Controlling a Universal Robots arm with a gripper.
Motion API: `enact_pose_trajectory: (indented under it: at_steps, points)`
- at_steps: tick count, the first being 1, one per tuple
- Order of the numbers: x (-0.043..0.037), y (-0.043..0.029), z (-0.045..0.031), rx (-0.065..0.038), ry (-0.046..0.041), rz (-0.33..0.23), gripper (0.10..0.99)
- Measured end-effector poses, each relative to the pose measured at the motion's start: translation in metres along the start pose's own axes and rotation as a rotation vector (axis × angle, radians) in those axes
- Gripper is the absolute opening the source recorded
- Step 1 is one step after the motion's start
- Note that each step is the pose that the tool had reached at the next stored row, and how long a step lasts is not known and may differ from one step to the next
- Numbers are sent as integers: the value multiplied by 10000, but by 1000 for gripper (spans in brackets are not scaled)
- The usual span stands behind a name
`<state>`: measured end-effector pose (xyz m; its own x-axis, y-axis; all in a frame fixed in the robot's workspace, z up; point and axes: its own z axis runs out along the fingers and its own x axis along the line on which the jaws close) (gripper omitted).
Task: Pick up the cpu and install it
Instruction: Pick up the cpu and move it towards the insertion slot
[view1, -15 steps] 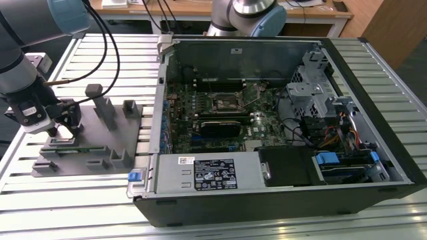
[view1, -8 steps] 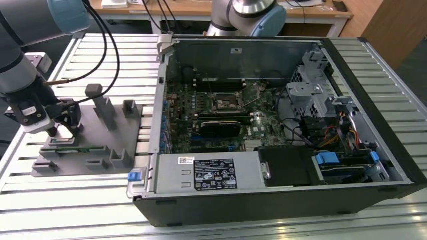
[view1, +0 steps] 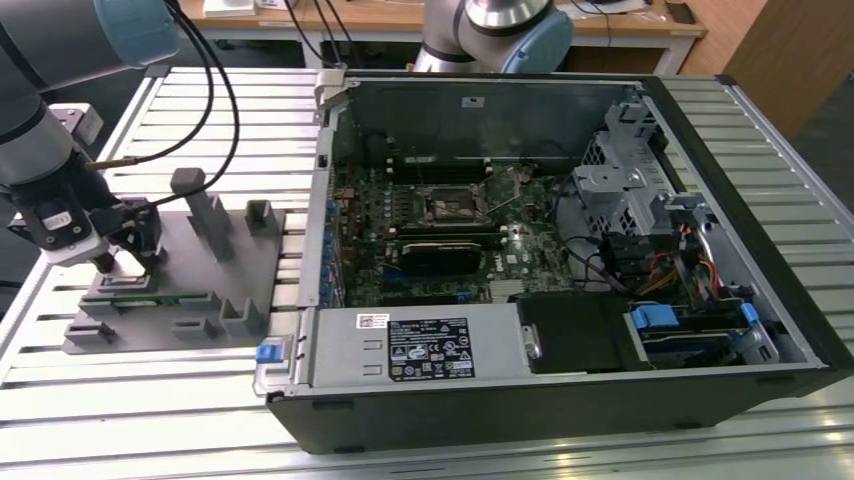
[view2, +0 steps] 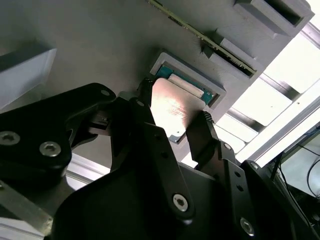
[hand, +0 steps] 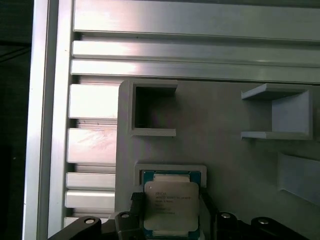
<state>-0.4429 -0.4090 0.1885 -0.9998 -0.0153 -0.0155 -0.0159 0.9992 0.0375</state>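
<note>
The cpu (hand: 171, 206) is a small square chip with a pale silvery top. It lies at a shallow square pocket of the grey plastic fixture (hand: 225, 165). My gripper (hand: 171, 200) is down over it, a black finger pressed against each of two opposite edges. In the second wrist view the cpu (view2: 172, 107) shines between the fingers (view2: 206, 131) of the gripper (view2: 175, 110). Whether the chip has left the pocket floor I cannot tell. In the exterior view the gripper (view1: 118, 262) stands over the fixture (view1: 200, 300) on that view's left.
An open computer case (view1: 747, 330) fills the exterior view's right, with the bare processor socket (view1: 447, 205) on its motherboard. Grey posts (view1: 211, 225) rise from the fixture, and a thin green memory stick (view2: 200, 32) stands in it. A second arm (view1: 501, 30) waits behind the case.
</note>
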Motion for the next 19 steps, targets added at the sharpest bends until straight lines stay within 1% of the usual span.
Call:
enact_pose_trajectory:
  at_steps: [7,8,19]
  points:
    - [0,0,-1,0,0,0,541]
    - [0,0,-1,0,0,-1,604]
    - [13,-1,13,1,2,0,604]
